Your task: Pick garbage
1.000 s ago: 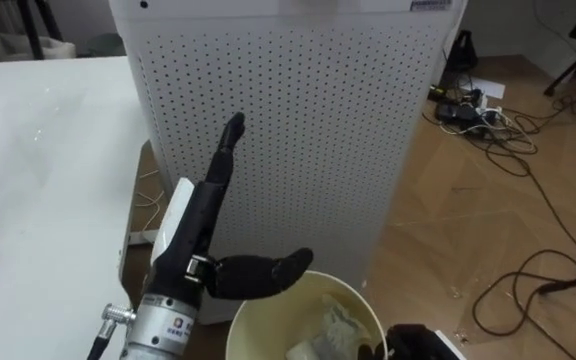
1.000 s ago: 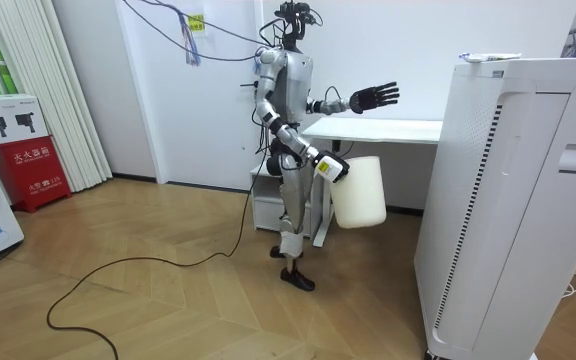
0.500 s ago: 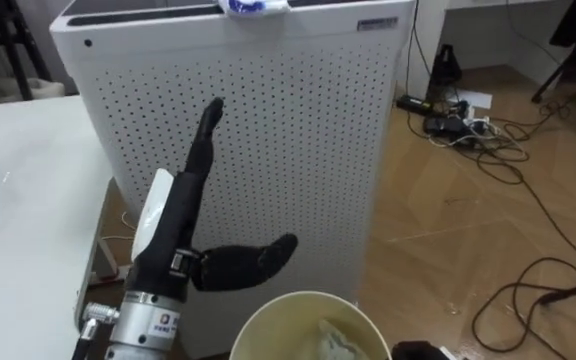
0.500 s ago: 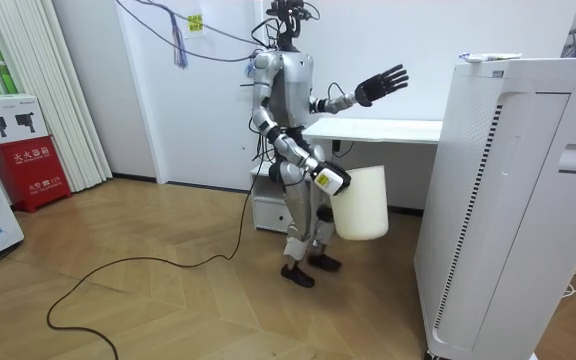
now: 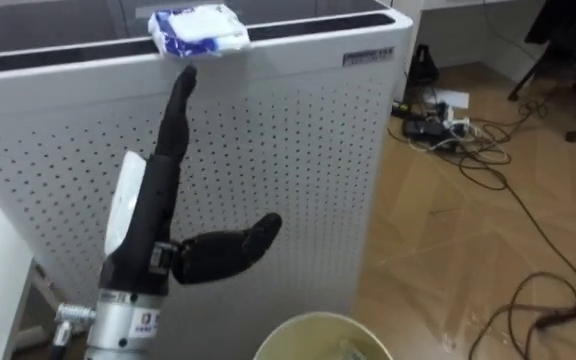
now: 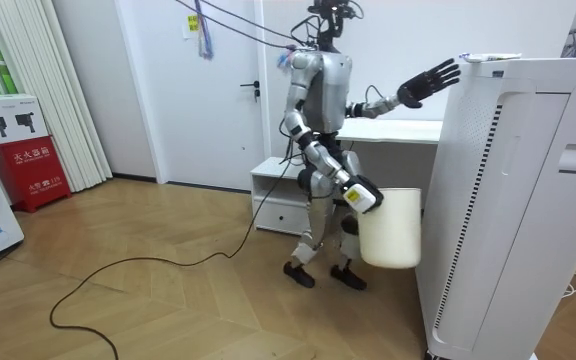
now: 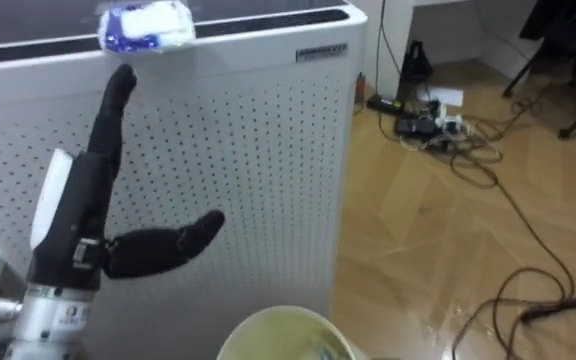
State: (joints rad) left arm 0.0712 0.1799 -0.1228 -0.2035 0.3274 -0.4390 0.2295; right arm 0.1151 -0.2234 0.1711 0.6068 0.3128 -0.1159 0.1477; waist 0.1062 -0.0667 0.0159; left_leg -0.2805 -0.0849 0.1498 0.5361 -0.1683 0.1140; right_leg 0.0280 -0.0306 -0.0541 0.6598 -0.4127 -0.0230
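Left eye view: left hand [image 5: 148, 225], fingers [image 5: 178, 100] straight, just below blue-white packet [image 5: 198, 30]; bin [image 5: 318, 318] contents unclear.

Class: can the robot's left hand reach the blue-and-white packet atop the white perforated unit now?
Probably yes: the open left hand has its fingertips just below the packet at the unit's top edge, nothing between.

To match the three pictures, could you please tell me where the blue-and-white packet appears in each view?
Left eye view: packet at top, left of centre, on the cabinet's front edge.
Right eye view: packet top left, same edge.
Room view: packet upper right, atop the cabinet.
Shared landmark: the white cabinet.
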